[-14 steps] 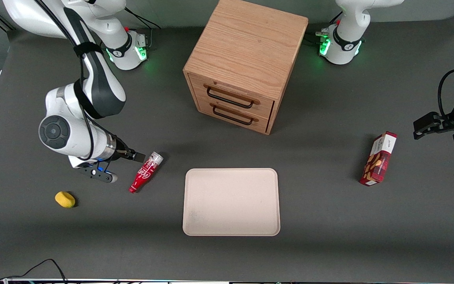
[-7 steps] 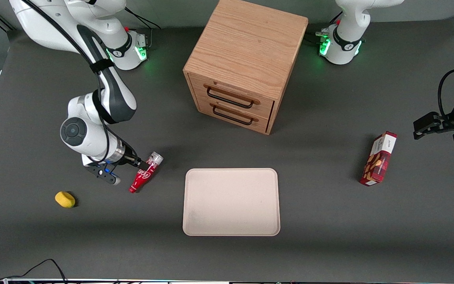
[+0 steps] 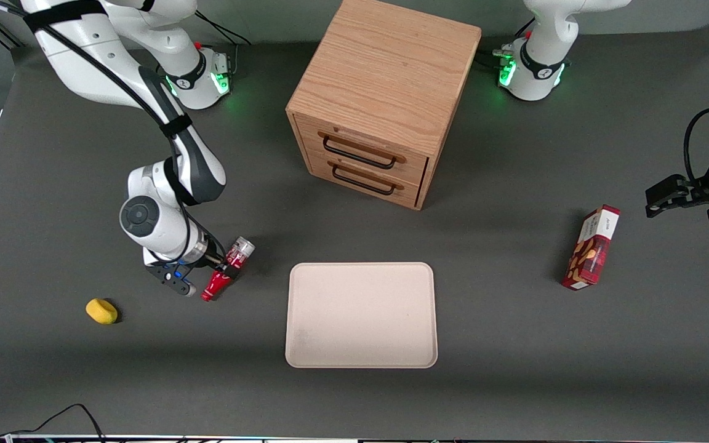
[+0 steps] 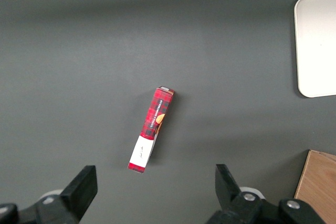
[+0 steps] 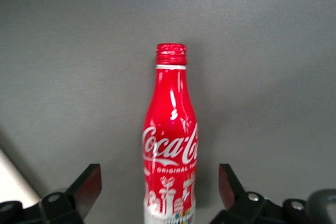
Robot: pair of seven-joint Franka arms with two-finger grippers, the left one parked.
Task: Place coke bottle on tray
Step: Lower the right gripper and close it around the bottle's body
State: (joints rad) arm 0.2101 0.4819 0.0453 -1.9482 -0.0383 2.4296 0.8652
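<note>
The coke bottle lies on the dark table, red with white script, its silvery wide end farther from the front camera and its narrow neck nearer. My right gripper is down over the bottle's middle. In the right wrist view the gripper is open, with one finger on each side of the bottle and a gap on both sides. The cream-beige tray lies flat beside the bottle, toward the parked arm's end; a corner of it shows in the left wrist view.
A wooden two-drawer cabinet stands farther from the front camera than the tray. A yellow sponge-like lump lies toward the working arm's end. A red-and-white snack box lies toward the parked arm's end, also in the left wrist view.
My right gripper has moved toward the bottle and come down over its middle. The bottle has not moved.
</note>
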